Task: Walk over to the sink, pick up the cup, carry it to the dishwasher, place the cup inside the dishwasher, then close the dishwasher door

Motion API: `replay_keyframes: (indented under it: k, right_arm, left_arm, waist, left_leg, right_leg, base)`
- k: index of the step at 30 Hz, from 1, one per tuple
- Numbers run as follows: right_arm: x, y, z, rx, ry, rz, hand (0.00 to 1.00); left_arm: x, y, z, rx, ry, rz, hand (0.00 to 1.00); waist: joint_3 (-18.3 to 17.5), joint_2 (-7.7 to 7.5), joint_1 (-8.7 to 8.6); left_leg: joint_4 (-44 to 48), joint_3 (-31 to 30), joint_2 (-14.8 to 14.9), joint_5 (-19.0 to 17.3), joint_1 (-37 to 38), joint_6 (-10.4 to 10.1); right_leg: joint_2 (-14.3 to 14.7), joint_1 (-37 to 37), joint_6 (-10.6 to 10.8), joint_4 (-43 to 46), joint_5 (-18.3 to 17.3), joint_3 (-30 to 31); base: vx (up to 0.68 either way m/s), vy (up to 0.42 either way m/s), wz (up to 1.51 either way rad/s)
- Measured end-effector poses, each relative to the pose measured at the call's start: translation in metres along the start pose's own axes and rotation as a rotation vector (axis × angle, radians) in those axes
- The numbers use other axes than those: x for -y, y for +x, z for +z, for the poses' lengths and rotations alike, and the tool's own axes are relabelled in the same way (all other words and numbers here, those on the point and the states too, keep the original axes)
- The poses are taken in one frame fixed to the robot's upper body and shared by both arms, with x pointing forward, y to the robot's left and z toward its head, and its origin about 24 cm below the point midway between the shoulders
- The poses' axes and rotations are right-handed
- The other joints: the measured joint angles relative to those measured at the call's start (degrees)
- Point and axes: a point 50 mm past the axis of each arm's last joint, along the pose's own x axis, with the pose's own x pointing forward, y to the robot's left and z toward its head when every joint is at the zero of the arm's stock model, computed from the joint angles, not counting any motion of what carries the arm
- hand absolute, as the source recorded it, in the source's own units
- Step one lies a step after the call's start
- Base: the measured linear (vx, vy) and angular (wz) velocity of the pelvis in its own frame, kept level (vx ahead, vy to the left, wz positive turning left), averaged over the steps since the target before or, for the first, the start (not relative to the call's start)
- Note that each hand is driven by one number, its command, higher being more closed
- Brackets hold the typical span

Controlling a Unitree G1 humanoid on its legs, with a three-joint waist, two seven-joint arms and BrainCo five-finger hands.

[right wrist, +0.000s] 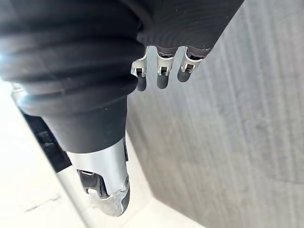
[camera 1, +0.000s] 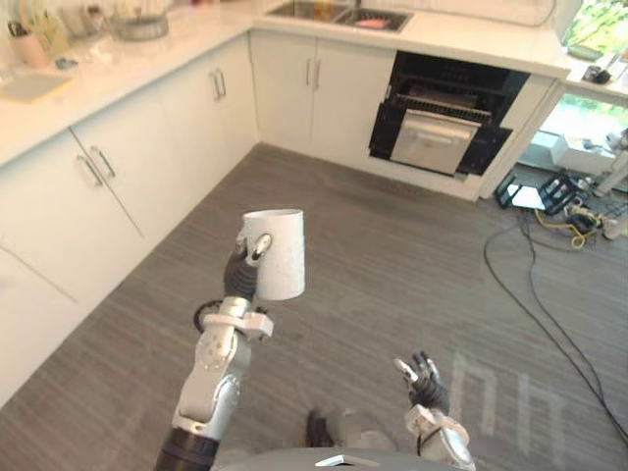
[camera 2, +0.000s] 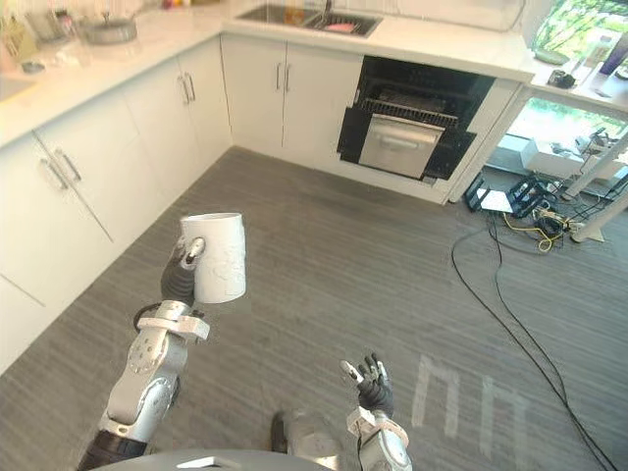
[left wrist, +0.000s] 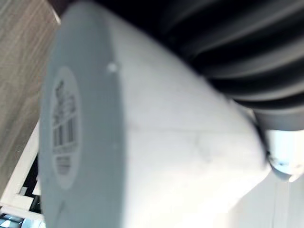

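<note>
A white cup (camera 1: 274, 253) is held upright in the left hand (camera 1: 238, 273), raised in front of the robot above the grey floor (camera 1: 392, 265). The fingers are wrapped round the cup's side and the thumb is pressed against its wall near the rim. In the left wrist view the cup's flat underside with a small label is seen from very close, with the hand's dark cover lying against the cup's side. The right hand (camera 1: 424, 381) is held low on the robot's right, over the floor; its fingers (right wrist: 161, 76) are kept straight and loose, the thumb is set apart from them, and nothing is held in it. The dishwasher (camera 1: 442, 118) is built into the white cabinets (camera 1: 118, 177) across the room, well apart from the cup; its door is tipped outward and a rack can be seen inside. The sink (camera 1: 339, 14) is set into the counter (camera 1: 461, 39) just beside the dishwasher
</note>
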Motion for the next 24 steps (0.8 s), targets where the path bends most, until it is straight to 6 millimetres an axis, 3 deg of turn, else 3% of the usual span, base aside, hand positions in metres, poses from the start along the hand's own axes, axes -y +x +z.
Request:
replay_keyframes:
  k: [1,2,4,5,6,7,9,10,12,13,14,15,16,17,19,20,22,23,24]
  right_arm:
    - [-0.004,0.002,0.002,0.006,-0.007,0.016,0.00]
    - [-0.010,0.006,0.005,0.014,-0.003,0.041,0.00]
    - [-0.023,0.015,0.014,0.048,0.005,0.077,0.00]
    - [-0.030,0.021,0.020,0.066,0.007,0.096,0.00]
    - [-0.033,0.025,0.025,0.078,0.000,0.106,0.00]
    - [-0.033,0.027,0.027,0.081,-0.008,0.110,0.00]
    - [-0.028,0.029,0.028,0.068,-0.044,0.101,0.00]
    - [-0.024,0.030,0.022,0.031,-0.064,0.084,0.00]
    - [-0.017,0.032,0.006,-0.061,-0.071,0.040,0.00]
    - [-0.009,0.030,-0.001,-0.103,-0.077,0.005,0.00]
    - [-0.003,0.029,-0.009,-0.144,-0.088,-0.021,0.00]
    - [0.003,0.025,-0.018,-0.187,-0.092,-0.045,0.00]
    - [0.007,0.021,-0.026,-0.220,-0.083,-0.069,0.00]
    - [0.012,0.016,-0.035,-0.251,-0.073,-0.093,0.00]
    - [0.012,0.014,-0.038,-0.258,-0.066,-0.096,0.00]
    - [0.012,0.010,-0.043,-0.268,-0.059,-0.098,0.00]
    - [0.012,0.005,-0.047,-0.271,-0.046,-0.103,0.00]
    - [0.015,0.004,-0.046,-0.257,-0.044,-0.114,0.00]
    - [0.018,-0.001,-0.049,-0.264,-0.042,-0.123,0.00]
  left_arm:
    - [-0.007,-0.003,0.000,-0.005,0.006,0.030,1.00]
    - [-0.016,-0.006,0.000,-0.002,0.013,0.064,1.00]
    - [-0.021,-0.008,0.004,0.028,0.019,0.086,1.00]
    - [-0.024,-0.008,0.006,0.037,0.018,0.097,1.00]
    - [-0.025,-0.010,0.007,0.042,0.018,0.106,1.00]
    - [-0.026,-0.011,0.009,0.048,0.015,0.108,1.00]
    - [-0.026,-0.011,0.009,0.050,0.015,0.110,1.00]
    - [-0.028,-0.010,0.008,0.044,0.023,0.112,1.00]
    - [-0.036,-0.010,0.010,0.049,0.016,0.138,1.00]
    - [-0.040,-0.009,0.013,0.062,0.016,0.159,1.00]
    - [-0.043,-0.008,0.015,0.069,0.027,0.168,1.00]
    - [-0.046,-0.008,0.016,0.070,0.040,0.169,1.00]
    - [-0.047,-0.007,0.017,0.071,0.053,0.161,1.00]
    - [-0.046,-0.004,0.020,0.079,0.067,0.148,1.00]
    - [-0.044,-0.002,0.021,0.085,0.064,0.140,1.00]
    - [-0.041,0.001,0.021,0.088,0.073,0.125,1.00]
    - [-0.034,0.008,0.019,0.085,0.080,0.087,1.00]
    - [-0.031,0.010,0.019,0.084,0.088,0.065,1.00]
    - [-0.027,0.010,0.016,0.073,0.095,0.045,1.00]
  waist:
    - [0.0,-0.17,0.38]
    - [-0.2,-0.59,1.20]
    - [-0.5,-1.34,2.86]
    - [-0.5,-1.53,3.25]
    - [-0.7,-0.88,3.28]
    - [-0.6,-0.37,3.44]
    - [-0.7,1.04,3.55]
    - [-1.5,1.65,3.56]
    - [-2.4,-1.33,3.89]
    - [-2.3,-1.90,3.95]
    - [-2.1,-3.07,3.93]
    - [-2.2,-4.53,3.90]
    - [-2.5,-5.78,3.65]
    - [-2.2,-5.89,3.06]
    - [-1.5,-4.39,2.39]
    - [-1.6,-3.63,1.46]
    - [-1.3,-2.86,-0.17]
    - [-1.0,-2.89,-1.27]
    - [-0.5,-2.75,-1.68]
  left_leg:
    - [-0.4,2.7,-0.1,-3.7,-2.9,3.4]
    - [-6.9,6.0,-0.8,-7.4,-6.3,4.9]
    - [-27.8,7.4,-5.2,-9.6,-9.3,3.9]
    - [-44.5,6.4,-8.2,-6.7,-9.9,2.1]
    - [-56.3,6.1,-9.2,-3.2,-10.5,-0.5]
    - [-58.1,6.1,-9.0,-2.9,-11.5,-1.6]
    - [-59.1,6.9,-8.6,-2.5,-13.0,-1.6]
    - [-58.1,6.4,-9.0,2.3,-12.8,1.1]
    - [-53.9,6.8,-11.3,4.3,-12.6,2.0]
    - [-52.3,7.4,-12.2,4.2,-11.4,4.5]
    - [-52.4,8.5,-13.7,3.8,-8.9,7.0]
    - [-52.9,9.4,-15.7,2.5,-6.1,8.9]
    - [-53.8,9.6,-17.8,0.7,-3.4,10.1]
    - [-55.3,9.4,-19.6,-1.7,1.2,10.5]
    - [-57.4,8.4,-19.6,-3.3,5.9,10.7]
    - [-59.4,7.0,-19.5,-4.2,8.9,10.7]
    - [-61.0,4.9,-18.8,-5.7,11.6,10.4]
    - [-61.1,4.0,-18.0,-6.9,13.1,10.2]
    - [-61.2,3.5,-17.5,-8.5,15.2,9.3]
  right_leg:
    - [0.0,2.7,-0.4,-1.9,-0.2,1.2]
    - [-0.4,5.5,-0.5,-4.9,-0.2,2.8]
    - [-1.9,6.7,0.2,-7.2,-0.6,5.6]
    - [-2.9,8.2,0.7,-8.6,-0.9,7.2]
    - [-3.0,10.4,2.1,-10.4,-1.0,8.5]
    - [-2.8,11.7,2.7,-11.4,-1.3,9.2]
    - [-2.4,16.1,4.6,-13.2,-3.4,10.6]
    - [-2.9,18.5,5.3,-12.7,-6.0,11.5]
    - [-6.2,17.6,5.3,-6.2,-8.4,11.6]
    - [-7.8,15.0,6.5,2.4,-7.7,9.5]
    - [-10.0,12.4,9.6,11.1,-6.2,8.3]
    - [-12.8,9.6,14.4,19.9,-2.9,7.1]
    - [-16.0,6.9,16.1,27.3,2.7,6.6]
    - [-19.1,3.0,12.9,37.1,4.3,4.1]
    - [-19.5,-0.9,9.5,40.5,1.5,0.8]
    - [-18.5,-5.2,8.1,39.5,-1.0,-0.9]
    - [-15.5,-11.9,8.5,30.3,-3.2,-1.3]
    - [-13.4,-14.5,9.5,17.1,-1.2,-1.3]
    - [-11.9,-14.7,10.8,0.0,5.1,-1.3]
  base:
    - [0.42,-0.037,-0.61]
    - [0.49,-0.022,-0.76]
    - [0.43,0.039,-0.75]
    - [0.51,0.102,-0.57]
    - [0.53,0.118,-0.53]
    - [0.55,0.164,-0.48]
    - [0.52,0.209,-0.43]
    - [0.63,0.286,-0.50]
    - [0.69,0.283,-0.44]
    - [0.62,0.230,-0.28]
    - [0.61,0.227,-0.25]
    - [0.73,0.261,-0.14]
    - [0.71,0.216,0.02]
    - [0.56,0.162,0.05]
    - [0.48,0.108,0.04]
    - [0.53,0.050,0.28]
    - [0.44,-0.040,0.51]
    - [0.48,-0.110,0.55]
    - [0.49,-0.128,0.44]
